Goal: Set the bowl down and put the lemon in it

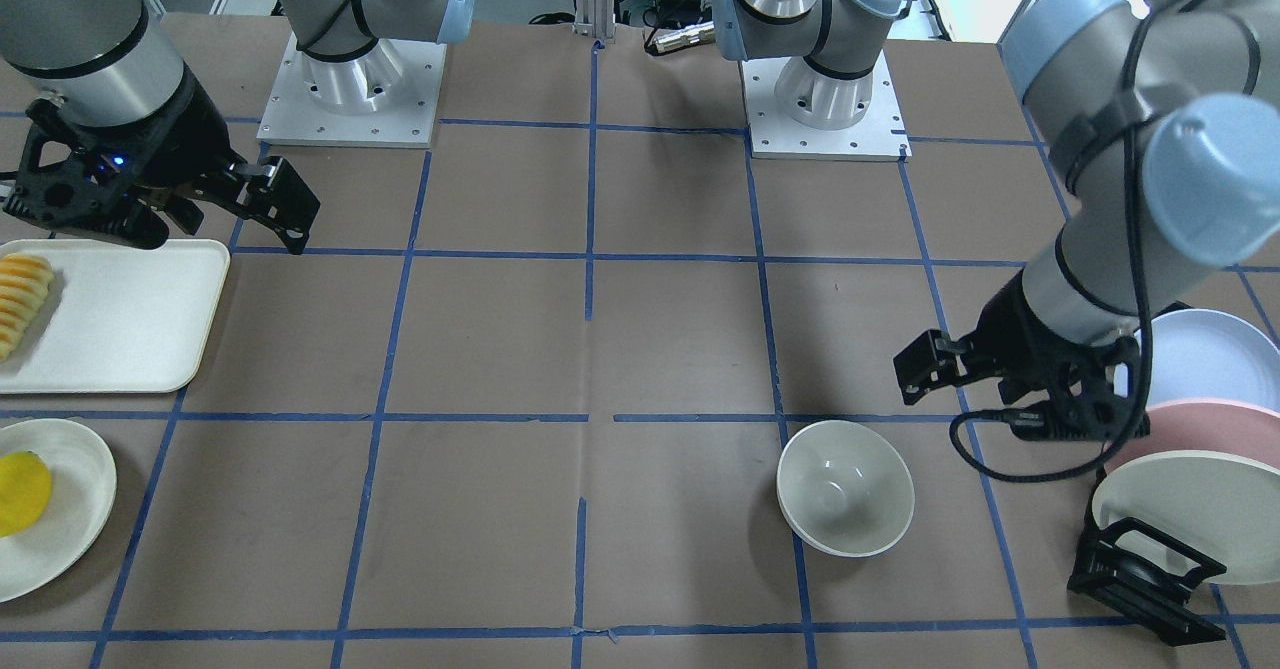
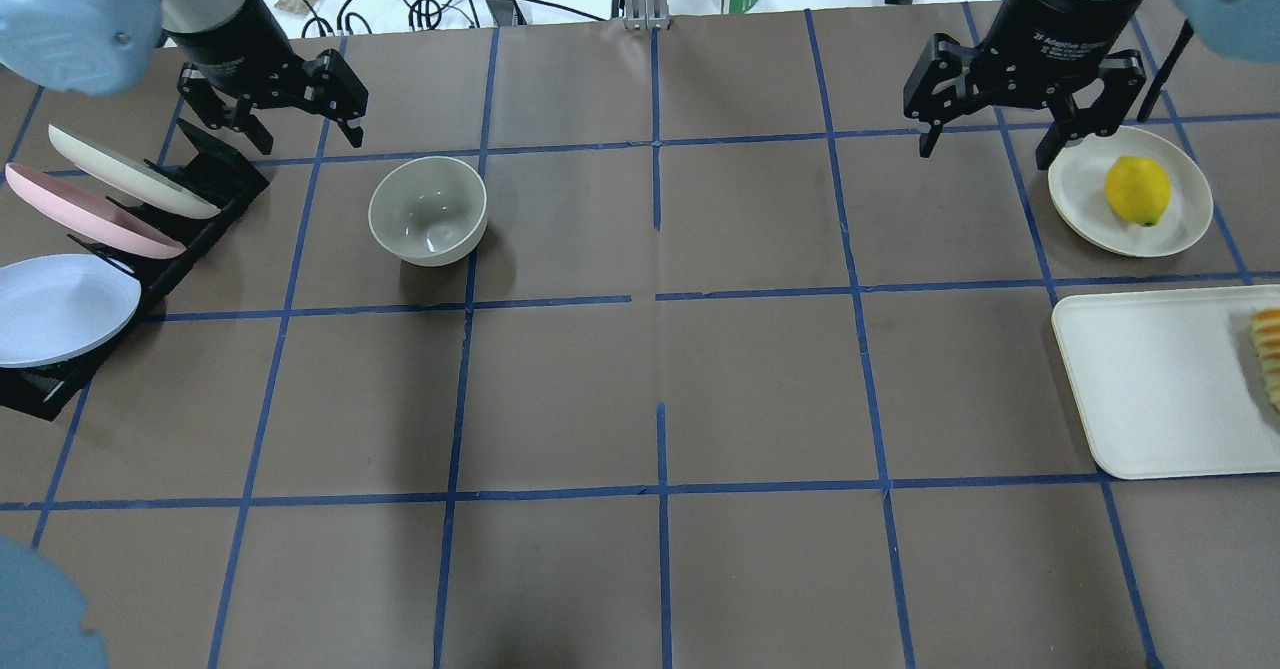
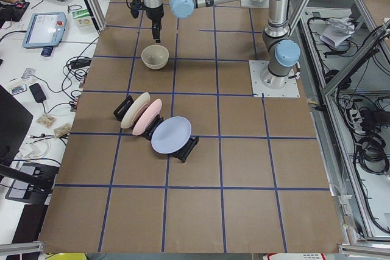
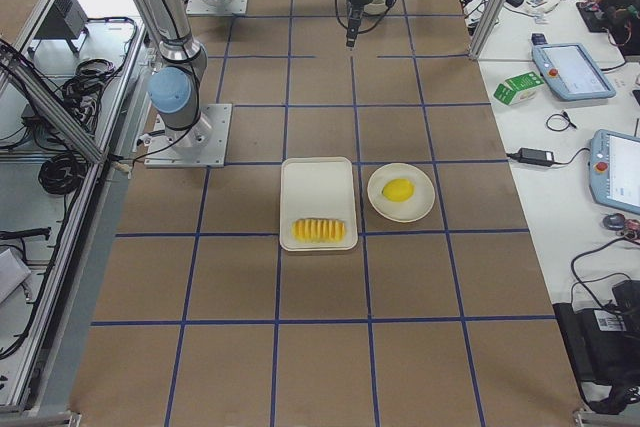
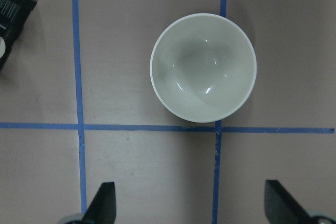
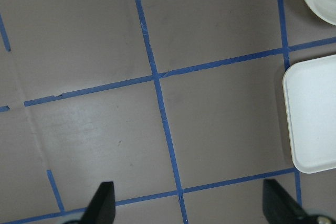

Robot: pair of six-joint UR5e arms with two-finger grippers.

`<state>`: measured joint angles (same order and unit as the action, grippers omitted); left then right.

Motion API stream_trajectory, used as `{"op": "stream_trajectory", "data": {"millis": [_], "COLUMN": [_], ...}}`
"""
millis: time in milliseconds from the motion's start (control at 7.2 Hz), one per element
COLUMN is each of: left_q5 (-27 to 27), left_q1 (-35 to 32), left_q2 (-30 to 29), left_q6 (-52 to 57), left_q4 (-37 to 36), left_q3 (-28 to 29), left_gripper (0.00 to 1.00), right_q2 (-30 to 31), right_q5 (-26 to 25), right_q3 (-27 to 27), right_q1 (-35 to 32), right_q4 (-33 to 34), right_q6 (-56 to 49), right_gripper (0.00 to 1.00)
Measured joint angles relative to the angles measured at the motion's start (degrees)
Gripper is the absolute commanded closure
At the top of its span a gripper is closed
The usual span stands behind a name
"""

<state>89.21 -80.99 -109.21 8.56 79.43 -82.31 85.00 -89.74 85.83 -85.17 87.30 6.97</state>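
- Overhead view: the bowl (image 2: 428, 211) stands upright on the brown table (image 2: 660, 399), in the robot's left half. The left pincer (image 2: 308, 139) hangs just beyond it, jaws spread wide with nothing between them. Far across on the right, the lemon (image 2: 1137, 190) lies on a round cream plate (image 2: 1085, 211). The right pincer (image 2: 988, 152) hovers by that plate's edge, jaws likewise apart and gripping nothing.
- Front-facing view: the bowl sits against a blue tape line (image 1: 480, 417), near a black rack (image 1: 1140, 574) holding tilted pastel plates.
- Left side view: the bowl shows small at the far end of the table, with the left pincer above and just past it.
- Right side view: the lemon rests mid-plate, just beside a white tray (image 4: 318, 192) carrying sliced yellow food (image 4: 319, 230).
- Left wrist view: looks straight down into the bowl's glossy inside; two dark fingertips (image 5: 105, 203) sit well apart at the bottom edge.
- Right wrist view: table, tape, tray corner and plate rim; the fingertips are far apart.
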Motion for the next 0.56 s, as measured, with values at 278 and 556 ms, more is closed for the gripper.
{"op": "stream_trajectory", "data": {"millis": [278,556], "left_q5": [-0.09,-0.11], "left_q1": [0.35,0.67], "left_q2": [-6.13,-9.72], "left_q6": [0.91,1.4], "left_q4": [-6.77,-10.52], "left_q3": [-0.25,-1.34], "left_gripper": [0.0,0.0], "right_q2": [-4.09,-8.39], "right_q5": [-0.06,-0.25], "right_q3": [0.0,-0.02], "right_q1": [5.74,11.63], "right_q4": [5.11,11.75], "right_q6": [-1.63,-12.35], "right_gripper": [0.0,0.0]}}
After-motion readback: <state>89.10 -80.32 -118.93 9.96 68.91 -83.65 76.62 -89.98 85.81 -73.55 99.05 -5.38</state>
